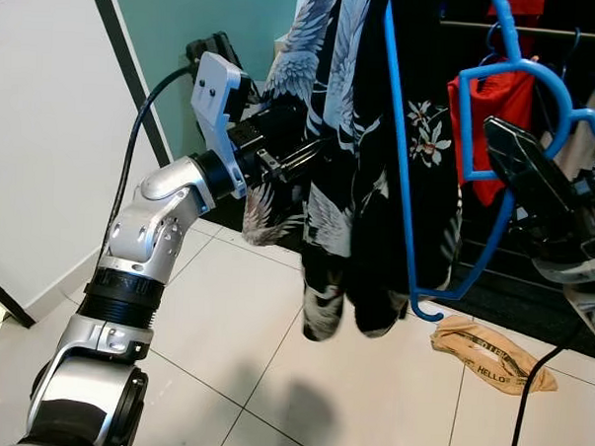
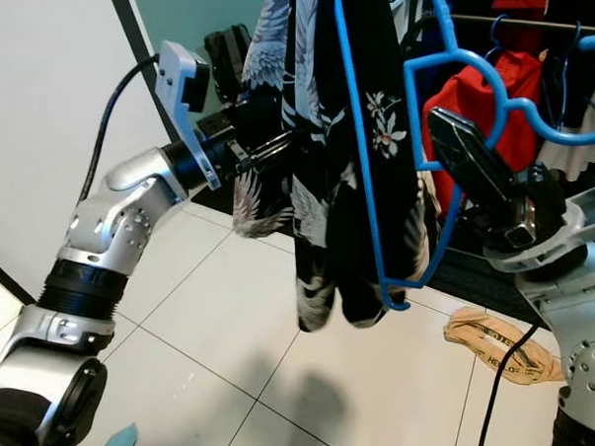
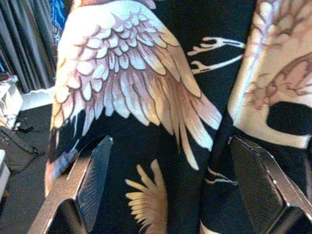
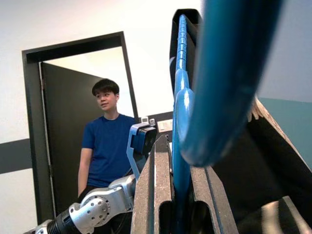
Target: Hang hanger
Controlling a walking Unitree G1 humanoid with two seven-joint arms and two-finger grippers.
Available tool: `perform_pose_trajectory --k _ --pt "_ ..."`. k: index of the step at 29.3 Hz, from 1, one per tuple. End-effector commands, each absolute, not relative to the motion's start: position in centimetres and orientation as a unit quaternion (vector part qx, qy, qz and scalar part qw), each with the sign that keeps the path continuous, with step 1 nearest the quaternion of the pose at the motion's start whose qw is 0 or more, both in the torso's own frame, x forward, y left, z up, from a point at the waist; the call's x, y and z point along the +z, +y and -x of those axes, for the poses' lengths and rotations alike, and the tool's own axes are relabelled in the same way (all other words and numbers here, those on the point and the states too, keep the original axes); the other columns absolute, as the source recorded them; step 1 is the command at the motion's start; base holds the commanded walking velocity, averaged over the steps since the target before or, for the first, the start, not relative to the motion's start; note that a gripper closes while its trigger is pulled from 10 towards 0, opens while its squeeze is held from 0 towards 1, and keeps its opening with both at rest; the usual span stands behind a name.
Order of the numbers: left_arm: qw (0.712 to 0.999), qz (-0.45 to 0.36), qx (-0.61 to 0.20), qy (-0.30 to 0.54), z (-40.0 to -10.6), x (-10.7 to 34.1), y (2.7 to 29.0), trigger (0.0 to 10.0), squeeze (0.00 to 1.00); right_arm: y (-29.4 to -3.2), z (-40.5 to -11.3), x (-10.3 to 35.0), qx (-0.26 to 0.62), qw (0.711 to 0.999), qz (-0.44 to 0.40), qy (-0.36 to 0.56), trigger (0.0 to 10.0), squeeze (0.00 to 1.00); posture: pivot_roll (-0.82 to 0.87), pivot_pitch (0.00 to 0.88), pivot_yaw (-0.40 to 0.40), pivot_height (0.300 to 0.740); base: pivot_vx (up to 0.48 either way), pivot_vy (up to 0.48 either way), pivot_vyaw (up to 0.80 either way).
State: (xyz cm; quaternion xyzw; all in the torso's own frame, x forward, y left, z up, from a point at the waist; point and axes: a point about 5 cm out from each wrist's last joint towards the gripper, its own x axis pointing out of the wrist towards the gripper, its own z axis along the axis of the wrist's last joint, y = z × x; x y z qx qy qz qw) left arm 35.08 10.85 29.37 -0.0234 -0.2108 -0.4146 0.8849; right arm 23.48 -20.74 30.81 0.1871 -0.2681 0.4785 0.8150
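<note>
While right gripper (image 2: 477, 172) clamps blue hanger (image 2: 364, 177) | left gripper (image 3: 170, 195) wide at garment (image 1: 358, 186)

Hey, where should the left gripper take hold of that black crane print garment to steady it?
Grip the hanging edge of the black crane-print garment facing the left gripper, coming from the robot's left, roughly level. The cloth hangs free in vertical folds there, and the open jaws already straddle one.

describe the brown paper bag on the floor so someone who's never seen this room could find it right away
Start at the clothes rail with hanging garments, then look down to the white tiled floor below it. The paper bag lies crumpled flat there, beside a dark mat. It is the only brown thing on the floor, with HELLO printed on it.
</note>
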Motion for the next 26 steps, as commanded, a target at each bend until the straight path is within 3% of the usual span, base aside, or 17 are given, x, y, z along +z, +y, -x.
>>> perform_pose_trajectory --k 1,2,3,6,11,13,26 --pt "0.886 0.029 -0.406 -0.223 -35.0 29.5 11.4 3.1 0.0 -20.4 -22.8 31.6 0.494 0.803 -0.174 -0.284 10.0 0.0 -0.07 0.028 0.094 0.74 0.0 0.0 0.0" --pt "0.886 0.033 -0.402 -0.231 -35.1 29.6 11.4 3.1 0.0 -20.4 -22.8 31.6 0.494 0.803 -0.174 -0.284 10.0 0.0 -0.07 0.028 0.094 0.74 0.0 0.0 0.0" --pt "0.883 0.045 -0.402 -0.238 -35.1 29.8 11.4 0.0 0.0 -20.5 -22.8 31.6 0.494 0.803 -0.174 -0.284 10.0 0.0 -0.07 0.027 0.094 0.74 0.0 0.0 0.0" --pt "0.862 0.09 -0.43 -0.254 -34.6 30.4 10.8 0.0 0.0 -20.5 -22.8 31.6 0.492 0.804 -0.173 -0.284 10.0 0.0 -0.07 0.026 0.095 0.74 0.0 0.0 0.0" --pt "0.852 0.1 -0.445 -0.257 -34.2 30.5 10.5 0.0 0.0 -20.6 -22.8 31.6 0.492 0.805 -0.173 -0.284 10.0 0.0 -0.07 0.026 0.095 0.74 0.0 0.0 0.0" --pt "0.834 0.126 -0.471 -0.259 -33.6 30.6 9.9 0.0 0.0 -20.6 -22.8 31.7 0.491 0.805 -0.173 -0.284 10.0 0.0 -0.07 0.026 0.092 0.74 0.0 0.0 0.0" --pt "0.786 0.178 -0.524 -0.275 -32.4 31.3 9.7 0.0 0.0 -20.7 -22.9 31.7 0.489 0.807 -0.171 -0.284 10.0 0.0 -0.07 0.025 0.092 0.74 0.0 0.0 0.0"
